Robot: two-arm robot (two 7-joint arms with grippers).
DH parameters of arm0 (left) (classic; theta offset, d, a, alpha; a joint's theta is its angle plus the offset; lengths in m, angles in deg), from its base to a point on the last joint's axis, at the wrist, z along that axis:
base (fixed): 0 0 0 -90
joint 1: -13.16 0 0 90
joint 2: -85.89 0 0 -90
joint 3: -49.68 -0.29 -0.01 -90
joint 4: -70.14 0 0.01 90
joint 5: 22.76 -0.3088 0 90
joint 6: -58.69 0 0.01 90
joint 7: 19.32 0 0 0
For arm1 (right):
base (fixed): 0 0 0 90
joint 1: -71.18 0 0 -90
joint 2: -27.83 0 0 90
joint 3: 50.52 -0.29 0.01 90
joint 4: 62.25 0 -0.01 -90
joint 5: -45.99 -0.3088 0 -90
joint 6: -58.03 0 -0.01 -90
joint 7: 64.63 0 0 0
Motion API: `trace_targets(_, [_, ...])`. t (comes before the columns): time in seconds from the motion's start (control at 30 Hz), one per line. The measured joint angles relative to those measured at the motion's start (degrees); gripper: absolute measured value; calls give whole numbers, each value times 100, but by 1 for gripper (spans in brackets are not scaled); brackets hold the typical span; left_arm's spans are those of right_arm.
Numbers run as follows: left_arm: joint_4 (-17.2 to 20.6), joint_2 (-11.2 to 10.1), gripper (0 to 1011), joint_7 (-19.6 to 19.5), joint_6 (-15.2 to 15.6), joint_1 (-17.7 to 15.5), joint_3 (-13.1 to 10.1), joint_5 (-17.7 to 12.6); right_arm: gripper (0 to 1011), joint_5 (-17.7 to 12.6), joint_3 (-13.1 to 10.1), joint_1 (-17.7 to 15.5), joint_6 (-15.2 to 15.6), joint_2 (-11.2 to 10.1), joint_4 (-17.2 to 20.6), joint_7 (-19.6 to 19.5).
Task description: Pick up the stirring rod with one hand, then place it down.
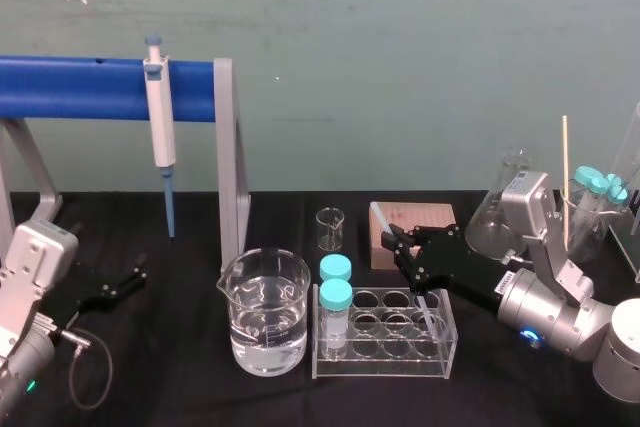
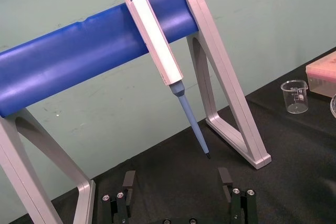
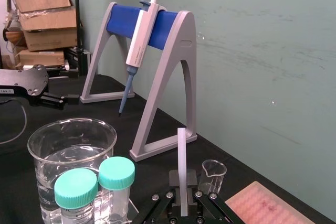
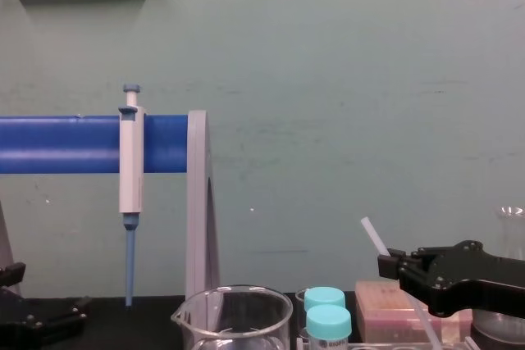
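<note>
Nearest us, at six o'clock on the black-clothed table (image 1: 160,392), stand a large glass beaker of water (image 1: 265,332) and, at its three o'clock, a clear plastic tube rack (image 1: 380,359) holding two teal-capped vials (image 1: 336,297). Just above the rack's far edge, the right black angular gripper (image 1: 408,255) has its fingers pinched onto the long translucent white stirring rod (image 3: 182,156), which is not yet lifted and tilted, its lower end in one of the rack's holes. We judge the grasp done and the lift due. To do it well, we should raise the rod clear of the rack and vials and keep the fingers shut on it. At nine o'clock the left gripper (image 1: 120,285) sits parked, fingers spread with nothing between them. Farthest, at eleven o'clock, a white-and-blue pipette (image 1: 160,127) hangs.
</note>
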Motion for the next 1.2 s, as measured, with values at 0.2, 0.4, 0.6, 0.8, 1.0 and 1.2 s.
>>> trace_targets(0.2, [0,0,1000,0,0,0,0,0,66,0,0,0,0,0,0,0])
trace_targets(0.4, [0,0,1000,0,0,0,0,0,66,-21,-31,-21,-29,1,26,0])
trace_targets(0.6, [0,0,1000,0,0,0,0,0,66,-59,-145,-114,-115,-15,232,-72])
trace_targets(0.8, [0,0,1000,0,0,0,0,0,66,-108,-299,-235,-209,-55,545,-171])
trace_targets(1.0, [0,0,1000,0,0,0,0,0,66,-273,-420,-279,-271,-90,832,-101])
trace_targets(1.2, [0,0,1000,0,0,0,0,0,66,-356,-502,-310,-426,-122,1086,-53])
